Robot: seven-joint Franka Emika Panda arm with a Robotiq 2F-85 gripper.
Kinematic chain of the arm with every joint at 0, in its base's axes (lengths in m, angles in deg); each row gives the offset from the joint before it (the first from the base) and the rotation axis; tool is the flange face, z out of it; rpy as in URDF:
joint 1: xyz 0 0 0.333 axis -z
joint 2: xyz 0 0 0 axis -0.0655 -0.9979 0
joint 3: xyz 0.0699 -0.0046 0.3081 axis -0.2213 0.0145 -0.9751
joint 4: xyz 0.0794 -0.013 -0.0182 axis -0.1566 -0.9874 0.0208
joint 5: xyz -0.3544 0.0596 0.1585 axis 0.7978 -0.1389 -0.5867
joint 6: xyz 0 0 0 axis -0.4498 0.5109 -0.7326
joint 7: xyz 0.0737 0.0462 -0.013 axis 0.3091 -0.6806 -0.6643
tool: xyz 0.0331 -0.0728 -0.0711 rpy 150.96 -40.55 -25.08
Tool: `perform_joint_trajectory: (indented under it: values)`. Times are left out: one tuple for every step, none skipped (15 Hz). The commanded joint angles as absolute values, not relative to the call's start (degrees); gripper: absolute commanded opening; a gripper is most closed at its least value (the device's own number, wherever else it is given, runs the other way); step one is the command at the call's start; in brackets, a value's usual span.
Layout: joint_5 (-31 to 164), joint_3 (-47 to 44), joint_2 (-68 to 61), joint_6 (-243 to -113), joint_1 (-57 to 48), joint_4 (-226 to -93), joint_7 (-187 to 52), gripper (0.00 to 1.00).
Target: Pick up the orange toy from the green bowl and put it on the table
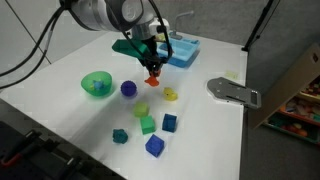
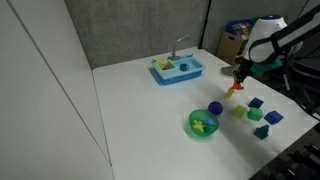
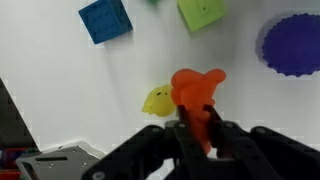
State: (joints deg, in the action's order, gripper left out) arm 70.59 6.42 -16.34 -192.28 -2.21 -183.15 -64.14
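Note:
My gripper [image 3: 197, 130] is shut on the orange toy [image 3: 196, 92] and holds it well above the white table [image 1: 70, 110]. The toy also shows in both exterior views [image 1: 153, 79] [image 2: 236, 87], hanging from the gripper [image 1: 151, 68] [image 2: 239, 76] well above the tabletop. The green bowl [image 1: 96, 84] [image 2: 203, 124] stands apart from the gripper, with small things still inside it. A small yellow toy [image 3: 157, 99] [image 1: 170, 94] lies on the table.
A purple ball [image 1: 128, 88] [image 3: 291, 44] sits near the bowl. Several blue and green blocks [image 1: 147, 124] [image 2: 258, 113] lie scattered nearby. A blue sink tray [image 1: 184, 50] [image 2: 178, 69] stands at the back. A grey tool [image 1: 232, 91] lies near the table's edge.

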Motion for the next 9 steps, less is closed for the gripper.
perform_joint_trajectory:
  values:
    - [68.8,4.2,-16.9,-191.0,-1.2,-182.1,-64.5,0.06]
    - [70.5,5.5,-17.0,-192.1,-1.7,-183.0,-64.0,0.22]
    - [70.0,5.1,-17.1,-192.1,-1.8,-183.0,-64.0,0.22]
    - [69.8,4.8,-17.1,-192.0,-1.8,-183.0,-64.0,0.22]
    - [69.7,4.6,-17.1,-192.0,-1.8,-183.0,-64.0,0.22]
    - [69.7,4.6,-17.1,-192.0,-1.8,-183.0,-64.0,0.22]
    - [69.7,4.6,-17.1,-192.0,-1.8,-183.0,-64.0,0.06]
    - [70.4,5.1,-17.5,-193.0,-2.1,-182.9,-63.6,0.06]
    - [70.9,5.4,-18.1,-194.0,-2.2,-182.9,-63.6,0.06]
